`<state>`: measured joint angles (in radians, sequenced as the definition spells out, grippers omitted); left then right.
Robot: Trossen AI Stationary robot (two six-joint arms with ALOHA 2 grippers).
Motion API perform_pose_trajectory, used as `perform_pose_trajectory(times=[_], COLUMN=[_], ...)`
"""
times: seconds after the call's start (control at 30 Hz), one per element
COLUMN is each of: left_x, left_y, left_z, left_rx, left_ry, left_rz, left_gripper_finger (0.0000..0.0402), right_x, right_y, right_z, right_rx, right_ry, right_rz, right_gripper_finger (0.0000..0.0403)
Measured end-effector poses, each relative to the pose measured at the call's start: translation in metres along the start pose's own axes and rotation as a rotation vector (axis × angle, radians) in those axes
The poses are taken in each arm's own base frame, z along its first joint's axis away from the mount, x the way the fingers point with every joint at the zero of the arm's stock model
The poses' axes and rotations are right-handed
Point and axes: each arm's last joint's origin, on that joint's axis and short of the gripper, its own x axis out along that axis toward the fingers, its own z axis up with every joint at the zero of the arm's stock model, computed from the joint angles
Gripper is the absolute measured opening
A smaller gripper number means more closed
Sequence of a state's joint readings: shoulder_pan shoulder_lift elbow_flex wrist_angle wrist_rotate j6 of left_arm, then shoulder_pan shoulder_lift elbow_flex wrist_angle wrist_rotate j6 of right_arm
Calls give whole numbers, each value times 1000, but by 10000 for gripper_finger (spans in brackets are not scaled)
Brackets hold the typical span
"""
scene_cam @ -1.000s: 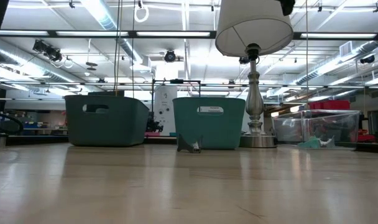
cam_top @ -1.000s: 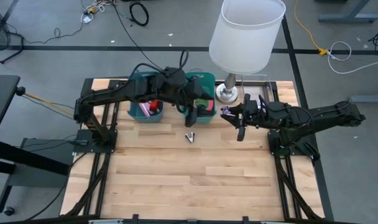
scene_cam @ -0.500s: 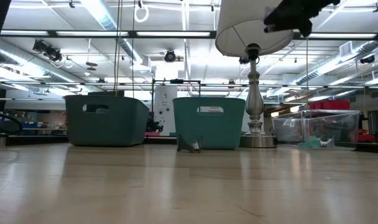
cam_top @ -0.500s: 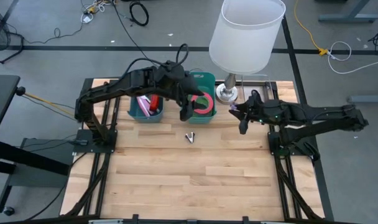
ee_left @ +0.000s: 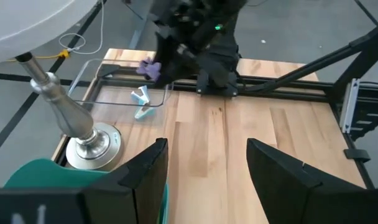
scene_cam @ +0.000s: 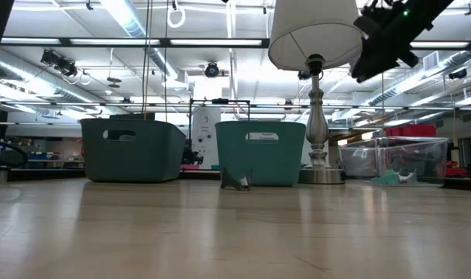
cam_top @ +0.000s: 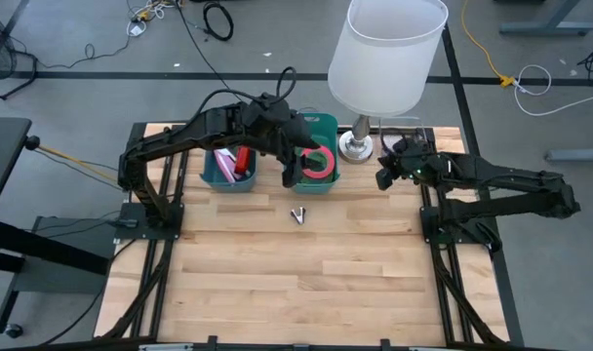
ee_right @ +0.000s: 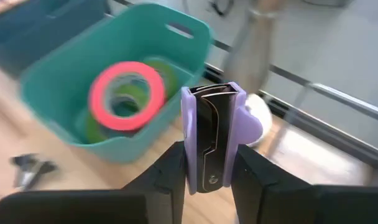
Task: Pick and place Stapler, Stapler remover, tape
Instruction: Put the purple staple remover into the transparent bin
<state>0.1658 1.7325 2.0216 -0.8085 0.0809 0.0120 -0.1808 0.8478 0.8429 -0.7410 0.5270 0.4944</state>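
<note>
1. Taking the white-shaded lamp with its silver metal base [cam_top: 356, 146] as my landmark, I see two teal plastic bins beside it on the pale wooden table [cam_top: 306, 273].
2. My right gripper [ee_right: 209, 163] hangs in the air just on the other side of the lamp base from the bins, its fingers pinching a small lilac-and-black staple remover [ee_right: 212, 138] across its flat sides.
3. That remover looks light and rigid, with smooth plastic cheeks that could slip; I judge the mid-body pinch sound, if it stays square.
4. My left gripper [cam_top: 289, 178] hovers at the front rim of the teal bin nearest the lamp [cam_top: 314, 184], fingers spread with nothing between them.
5. Inside that bin lie a pink roll of tape [ee_right: 128, 92] and a green one beneath: light, stiff rings, best gripped across the band.
6. A small dark metal staple remover [cam_top: 297, 214] lies on the table in front of that bin: tiny, hard, best taken across its narrow body.
</note>
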Motion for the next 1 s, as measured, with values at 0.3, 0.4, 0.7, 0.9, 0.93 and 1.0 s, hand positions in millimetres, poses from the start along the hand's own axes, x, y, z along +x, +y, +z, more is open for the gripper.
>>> perform_pose_trajectory(times=[0.3, 0.4, 0.7, 0.9, 0.93, 1.0], left_x=[0, 0, 0, 0, 0, 0], left_y=[0, 0, 0, 0, 0, 0], left_z=[0, 0, 0, 0, 0, 0], left_rx=[0, 0, 1, 1, 1, 1], left_ry=[1, 0, 0, 0, 0, -1], left_rz=[1, 0, 2, 2, 2, 1], left_gripper_finger=[220, 220, 220, 220, 220, 220], right_x=[10, 11, 12, 13, 13, 13], right_y=[-28, -36, -54, -60, -61, -63], right_z=[1, -1, -6, -5, -5, -4], right_rx=[37, 37, 72, 49, 48, 55], right_ry=[74, 114, 186, 196, 197, 197], right_rz=[-188, -240, -371, -408, -413, -424], right_gripper_finger=[96, 96, 96, 96, 97, 101])
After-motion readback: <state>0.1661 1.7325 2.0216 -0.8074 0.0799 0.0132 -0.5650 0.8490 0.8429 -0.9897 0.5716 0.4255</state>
